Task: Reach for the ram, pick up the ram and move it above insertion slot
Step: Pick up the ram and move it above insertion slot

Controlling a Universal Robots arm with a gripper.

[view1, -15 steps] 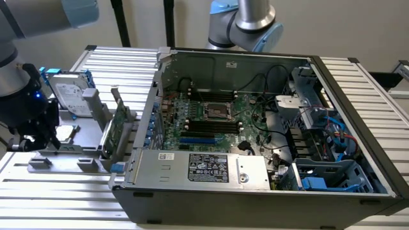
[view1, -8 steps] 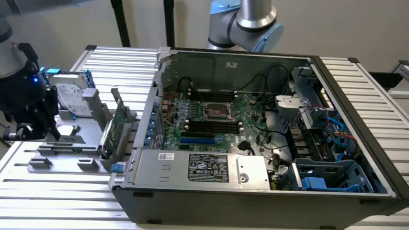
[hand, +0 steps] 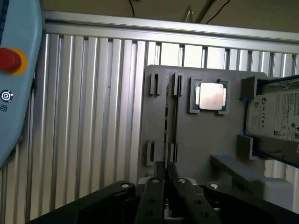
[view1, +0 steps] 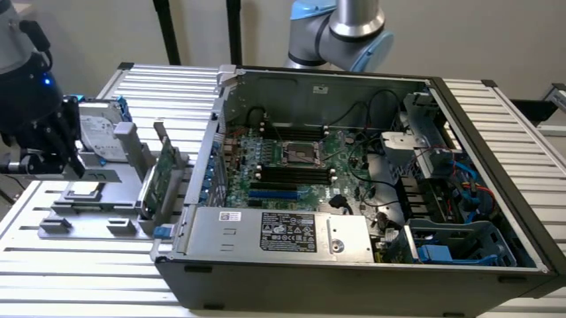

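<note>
**Pickup stage, over the grey holder**

The tool (hand: 167,184) hangs directly over the grey holder (hand: 201,140) on the table (hand: 93,116). Held in its tip, a thin dark edge above the holder's brackets looks to be the ram (hand: 167,130), standing edge-on. The tool is clenched. The ram is already lifted clear of the brackets. The insertion slot (view1: 296,173) lies well away from the tool.

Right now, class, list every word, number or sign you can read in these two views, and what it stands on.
None reads clearly.
The black-and-white sticker on the silver power supply box: too small.
The white label on the silver hard drive: blurred.
The round white symbol on the light-blue control pendant: a sign, no words.
</note>
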